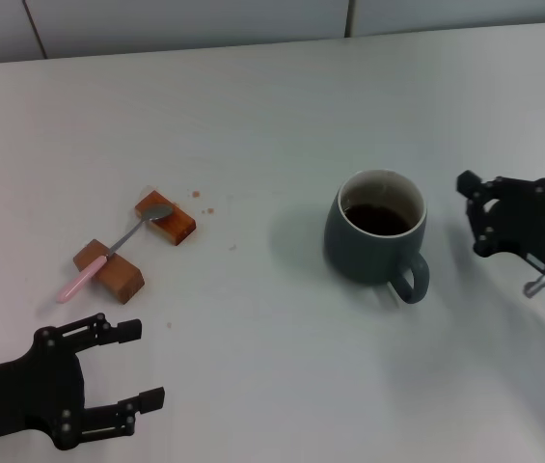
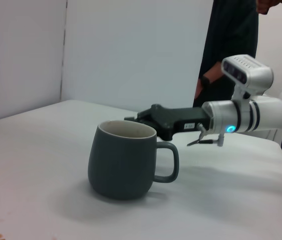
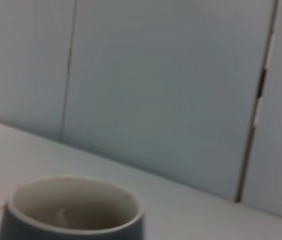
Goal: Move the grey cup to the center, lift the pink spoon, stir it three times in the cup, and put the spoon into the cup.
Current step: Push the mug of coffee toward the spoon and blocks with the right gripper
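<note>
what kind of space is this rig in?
Probably a lab or test room, not a kitchen: a bare white table, plain pale panel walls, a person standing behind the right arm, and a staged setup with a stout blue-grey ceramic mug.

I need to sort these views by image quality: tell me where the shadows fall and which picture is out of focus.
Head view: sharp, soft shadow left of the cup on the table. Left wrist view: clear, faint shadow under the cup; right gripper behind it. Right wrist view: the cup rim is blurred, very close.
</note>
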Available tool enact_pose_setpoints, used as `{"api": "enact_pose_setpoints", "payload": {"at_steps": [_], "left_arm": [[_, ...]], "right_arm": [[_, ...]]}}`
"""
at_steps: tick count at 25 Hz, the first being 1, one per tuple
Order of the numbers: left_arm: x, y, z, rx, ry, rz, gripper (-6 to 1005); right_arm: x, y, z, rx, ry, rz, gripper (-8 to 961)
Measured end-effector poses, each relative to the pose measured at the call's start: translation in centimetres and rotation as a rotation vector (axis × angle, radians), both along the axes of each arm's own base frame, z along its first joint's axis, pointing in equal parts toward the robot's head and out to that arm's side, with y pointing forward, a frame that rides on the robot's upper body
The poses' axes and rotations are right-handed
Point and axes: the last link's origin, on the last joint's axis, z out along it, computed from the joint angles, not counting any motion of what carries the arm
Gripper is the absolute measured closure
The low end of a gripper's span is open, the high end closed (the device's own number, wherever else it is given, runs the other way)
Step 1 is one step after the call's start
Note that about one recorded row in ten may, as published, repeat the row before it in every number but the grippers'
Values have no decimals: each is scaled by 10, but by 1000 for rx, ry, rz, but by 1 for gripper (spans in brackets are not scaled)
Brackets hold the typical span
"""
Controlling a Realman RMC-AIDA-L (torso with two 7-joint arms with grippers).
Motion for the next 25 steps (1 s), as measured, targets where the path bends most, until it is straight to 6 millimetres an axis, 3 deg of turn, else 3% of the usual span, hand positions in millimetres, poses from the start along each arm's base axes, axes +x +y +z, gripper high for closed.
{"api": "enact_pose_setpoints", "payload": {"at_steps": [4, 17, 25], "left_arm": [[1, 0, 3, 2, -11, -4, 232], [2, 0, 9, 13, -18, -15, 237], [2, 0, 11, 17, -13, -19, 241]], "right_arm": [[-8, 5, -17, -83, -35, 15, 953], [-36, 18, -42, -157, -3, 39, 953], [-79, 42, -73, -248, -8, 64, 952]]}}
